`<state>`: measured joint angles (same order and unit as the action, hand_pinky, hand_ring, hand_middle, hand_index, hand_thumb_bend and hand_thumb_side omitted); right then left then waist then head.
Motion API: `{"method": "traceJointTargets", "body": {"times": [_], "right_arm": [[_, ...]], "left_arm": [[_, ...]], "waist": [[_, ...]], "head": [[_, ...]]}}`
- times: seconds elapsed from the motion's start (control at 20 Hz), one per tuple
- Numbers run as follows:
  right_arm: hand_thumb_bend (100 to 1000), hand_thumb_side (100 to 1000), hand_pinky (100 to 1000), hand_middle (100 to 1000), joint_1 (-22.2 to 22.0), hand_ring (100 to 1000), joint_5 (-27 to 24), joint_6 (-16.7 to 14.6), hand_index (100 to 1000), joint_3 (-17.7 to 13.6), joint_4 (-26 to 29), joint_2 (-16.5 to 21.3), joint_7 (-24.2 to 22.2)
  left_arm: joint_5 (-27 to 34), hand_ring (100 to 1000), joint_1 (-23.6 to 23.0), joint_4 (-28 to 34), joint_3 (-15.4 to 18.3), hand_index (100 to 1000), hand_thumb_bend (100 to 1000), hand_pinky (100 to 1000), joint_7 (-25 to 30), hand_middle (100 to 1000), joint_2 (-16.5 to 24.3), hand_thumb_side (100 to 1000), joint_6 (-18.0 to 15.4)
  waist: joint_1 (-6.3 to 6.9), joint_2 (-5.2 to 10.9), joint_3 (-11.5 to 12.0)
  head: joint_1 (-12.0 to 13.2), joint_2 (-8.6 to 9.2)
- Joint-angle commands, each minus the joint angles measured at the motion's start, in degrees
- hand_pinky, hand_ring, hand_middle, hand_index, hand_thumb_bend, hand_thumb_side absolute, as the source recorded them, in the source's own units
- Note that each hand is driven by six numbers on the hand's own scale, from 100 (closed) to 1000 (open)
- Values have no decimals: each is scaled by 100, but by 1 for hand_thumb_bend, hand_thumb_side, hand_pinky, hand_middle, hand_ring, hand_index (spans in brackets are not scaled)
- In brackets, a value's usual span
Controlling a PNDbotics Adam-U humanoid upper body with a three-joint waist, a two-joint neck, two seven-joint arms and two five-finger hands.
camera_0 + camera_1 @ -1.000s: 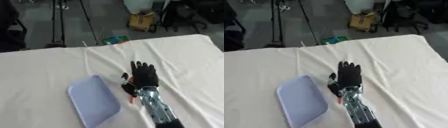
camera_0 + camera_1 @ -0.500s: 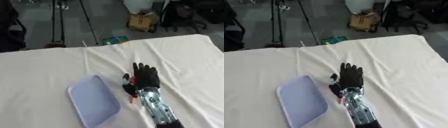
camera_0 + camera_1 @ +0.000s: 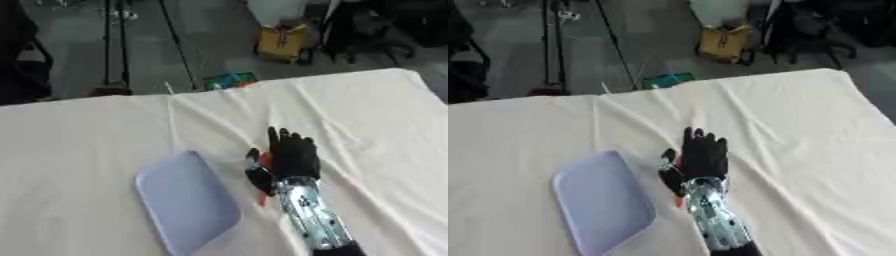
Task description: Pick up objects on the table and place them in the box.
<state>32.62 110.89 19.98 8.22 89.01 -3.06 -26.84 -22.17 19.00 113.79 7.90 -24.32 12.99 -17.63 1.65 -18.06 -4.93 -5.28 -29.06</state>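
Pale lilac tray (image 3: 179,205), red object (image 3: 263,199) under right robot hand (image 3: 293,156)

My right hand (image 3: 702,159) lies flat, fingers straight and pointing far, on the cream cloth (image 3: 798,130), just right of the pale blue tray (image 3: 601,200).

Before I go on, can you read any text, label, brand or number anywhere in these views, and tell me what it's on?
No text can be read in either view.
The yellow box on the floor: any markings are too blurred to read.
The green thing at the table's far edge: no legible print.
The pale blue tray, the right hand and the white cloth: no writing visible.
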Motion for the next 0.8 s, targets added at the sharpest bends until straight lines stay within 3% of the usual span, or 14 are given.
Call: {"method": "traceJointTargets", "body": {"times": [0.05,0.4,0.8], "right_arm": [[137,1000,695,795,140,742,-175,89,1000,-58,-64,-68,114],[156,1000,695,800,400,745,-510,123,1000,-67,-441,-56,141],[181,1000,696,807,501,749,-513,131,1000,-103,-734,-61,66]], "left_arm": [[-19,803,38,81,-25,767,100,710,19,844,37,909,16],[-13,803,40,81,-36,767,100,711,29,845,14,910,24],[-9,804,34,81,-35,767,100,711,32,846,4,910,36]], "waist": [[15,94,18],[32,90,42],[29,94,50]], "head": [[-25,89],[-43,81],[-51,98]]}}
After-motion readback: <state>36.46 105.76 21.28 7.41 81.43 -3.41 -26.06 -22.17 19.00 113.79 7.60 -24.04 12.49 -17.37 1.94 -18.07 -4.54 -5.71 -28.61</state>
